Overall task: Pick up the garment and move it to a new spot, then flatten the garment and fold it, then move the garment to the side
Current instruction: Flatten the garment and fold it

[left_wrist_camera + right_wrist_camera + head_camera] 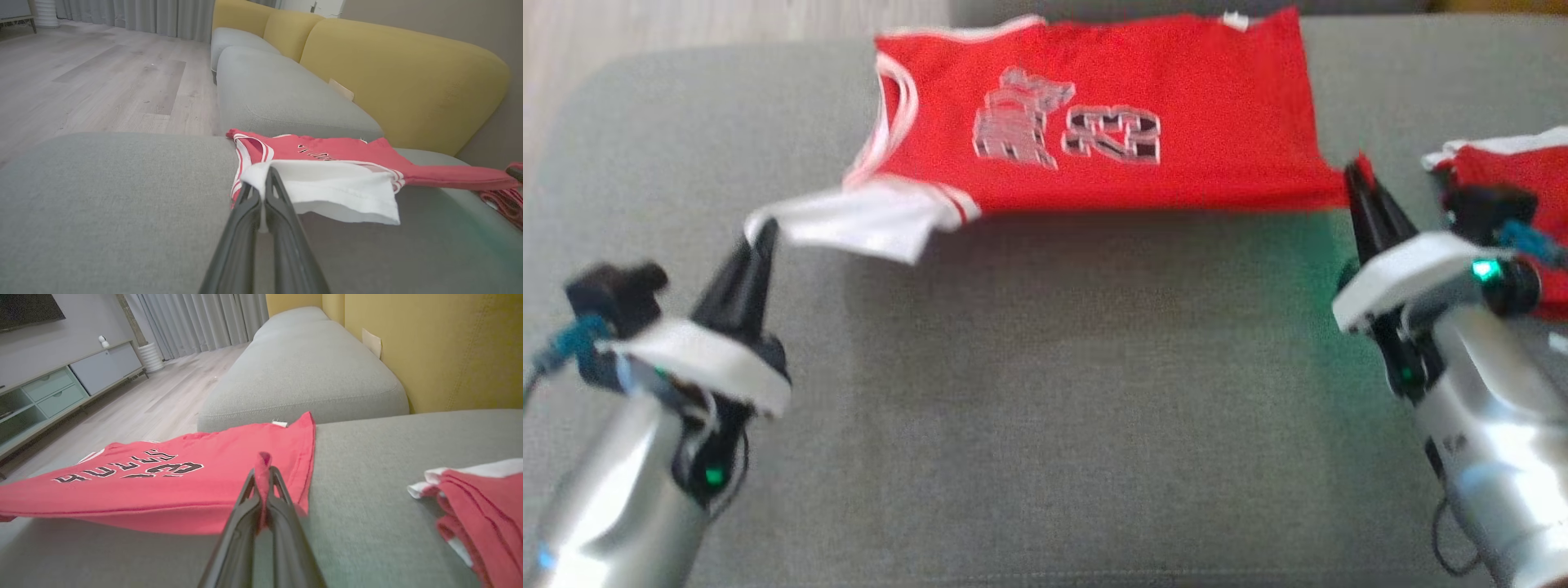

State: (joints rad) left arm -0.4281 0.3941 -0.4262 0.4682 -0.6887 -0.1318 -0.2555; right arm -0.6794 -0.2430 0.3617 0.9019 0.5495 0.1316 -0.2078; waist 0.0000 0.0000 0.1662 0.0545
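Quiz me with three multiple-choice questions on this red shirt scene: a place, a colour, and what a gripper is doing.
1. Where does the second red garment lie? A floor; B grey cushion, beside the right gripper; C yellow backrest.
2. What colour cloth does the left gripper pinch? A white; B red; C yellow.
3. The right gripper is: A open; B shut empty; C shut on the jersey.
Answers: B, it rests on the cushion; A, white fabric is clamped there; C, a red corner pokes from it.
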